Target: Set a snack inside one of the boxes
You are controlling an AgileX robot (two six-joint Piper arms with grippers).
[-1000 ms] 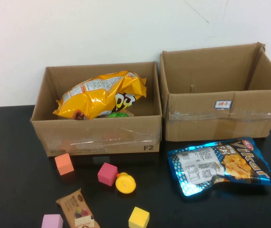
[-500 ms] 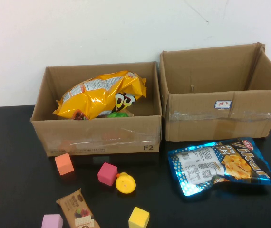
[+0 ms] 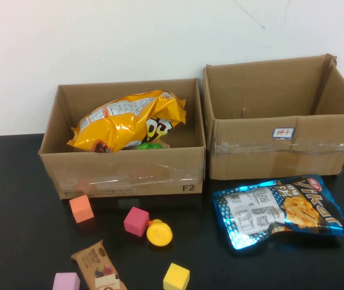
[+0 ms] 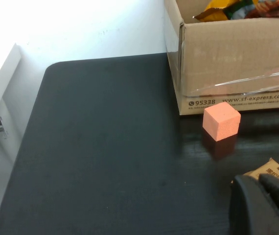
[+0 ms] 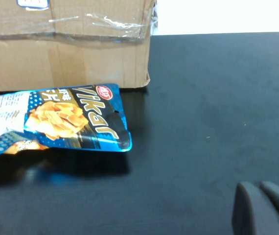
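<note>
Beside the shut right tool (image 5: 262, 208), blue snack bag (image 5: 56, 120) lies apart.

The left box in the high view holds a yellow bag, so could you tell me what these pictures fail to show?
- Green item in the left box: mostly hidden under the yellow bag, high view.
- Brown snack bar: cut by the bottom edge, high view.
- Left gripper and right gripper, both shut: only the fingertips show, wrist views; absent from the high view.
</note>
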